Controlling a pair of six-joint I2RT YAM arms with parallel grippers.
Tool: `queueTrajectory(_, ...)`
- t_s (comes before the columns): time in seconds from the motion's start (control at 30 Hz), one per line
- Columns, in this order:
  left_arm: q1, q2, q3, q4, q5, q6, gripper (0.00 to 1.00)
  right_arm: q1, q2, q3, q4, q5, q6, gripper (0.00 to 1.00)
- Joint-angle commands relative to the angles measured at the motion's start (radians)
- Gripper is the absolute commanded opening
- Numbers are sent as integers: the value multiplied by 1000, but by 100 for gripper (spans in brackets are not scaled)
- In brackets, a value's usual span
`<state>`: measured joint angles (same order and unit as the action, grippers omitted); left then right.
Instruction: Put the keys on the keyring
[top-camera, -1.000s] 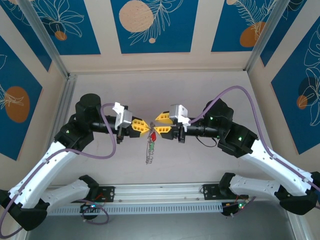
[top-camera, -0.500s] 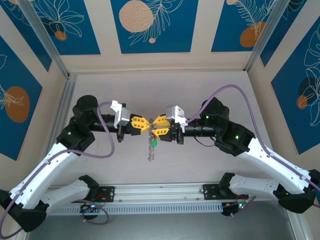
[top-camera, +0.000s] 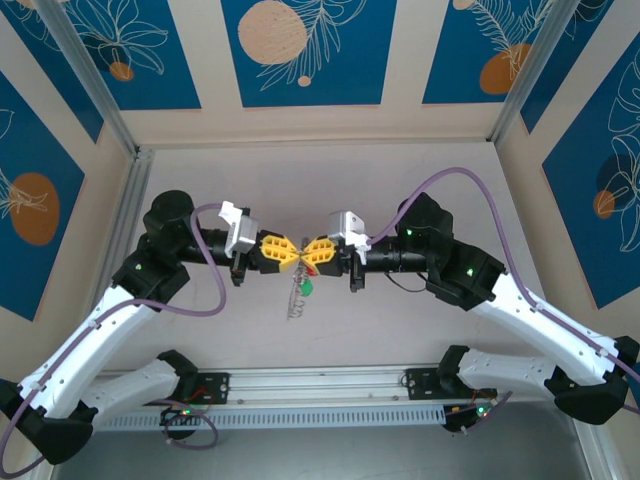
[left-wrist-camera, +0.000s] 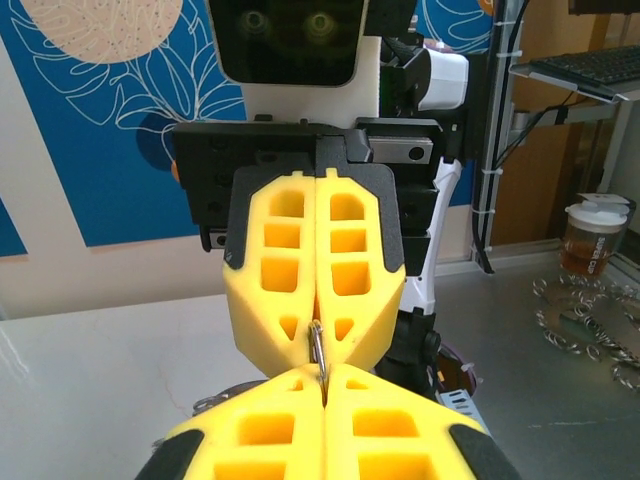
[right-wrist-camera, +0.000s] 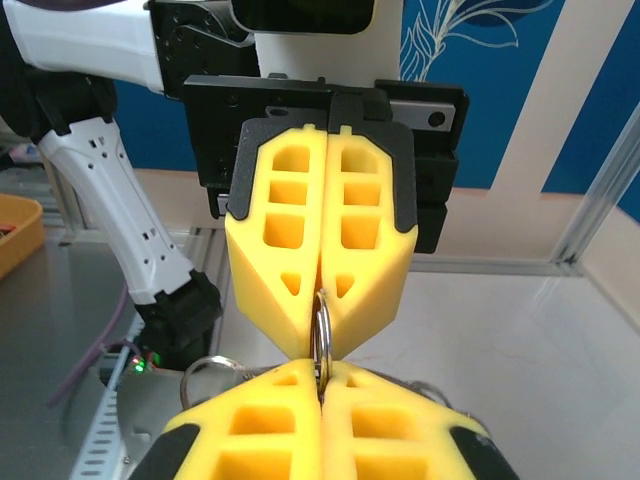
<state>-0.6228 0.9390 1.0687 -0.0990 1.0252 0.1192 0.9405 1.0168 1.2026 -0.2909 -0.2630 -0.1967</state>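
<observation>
Top view: left jaws and right jaws, both closed on the keyring (top-camera: 293, 305), meet tip to tip above the worktop (top-camera: 400, 330), with a green key (top-camera: 306, 288) dangling below. Left wrist: the ring is pinched in both seams. Right wrist: likewise. Hold firmly and pry the coil gently. Whether the key is threaded is unclear, and the red key is indistinct.

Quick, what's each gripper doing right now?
Left gripper: closed, pinching the keyring.
Right gripper: closed, pinching the same keyring.
</observation>
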Motion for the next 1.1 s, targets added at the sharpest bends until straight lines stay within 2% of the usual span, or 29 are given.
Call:
queueTrajectory(0.0, -7, -9, -5, 80, 50, -30, 0, -4, 19, 44, -18, 12, -23, 0)
queueTrajectory(0.17, -6, -6, -18, 123, 27, -68, 0, -5, 13, 66, -54, 50, -77, 0)
queueTrajectory(0.23, -7, -3, 13, 10, -7, -4, 3, -6, 22, 101, -103, 74, -102, 0)
queueTrajectory(0.4, -24, 39, 172, -392, -249, 204, 32, 10, 84, 215, -272, 237, -179, 0)
queueTrajectory(0.57, -73, 101, 292, -583, -464, 309, 39, 21, 141, 284, -380, 372, -238, 0)
queueTrajectory(0.67, -91, 128, 321, -600, -569, 326, 39, 24, 157, 317, -421, 413, -275, 0)
queueTrajectory(0.77, -110, 151, 341, -599, -612, 332, 39, 23, 163, 334, -445, 420, -304, 0)
queueTrajectory(1.07, -150, 174, 345, -539, -632, 328, 39, 24, 165, 336, -492, 352, -349, 0)
